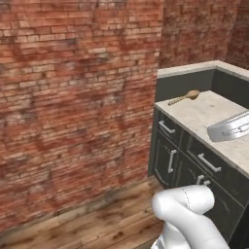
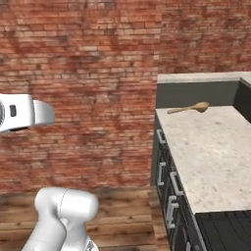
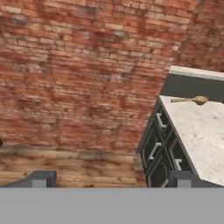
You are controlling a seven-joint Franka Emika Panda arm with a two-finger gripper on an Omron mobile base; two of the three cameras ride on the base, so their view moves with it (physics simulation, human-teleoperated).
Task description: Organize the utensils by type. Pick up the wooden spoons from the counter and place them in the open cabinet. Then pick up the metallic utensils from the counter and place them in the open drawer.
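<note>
I am steering the gripper (image 3: 109, 178), fingers spread and empty, toward the wooden spoon (image 3: 192, 100) lying at the counter's (image 3: 205, 131) far end, aiming across its handle.

Red brick wall (image 1: 73, 97), wooden plank floor (image 1: 107, 223)

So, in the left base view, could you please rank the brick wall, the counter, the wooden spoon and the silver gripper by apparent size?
1. Brick wall
2. Counter
3. Silver gripper, cut by the frame edge and nearer the camera
4. Wooden spoon
</note>
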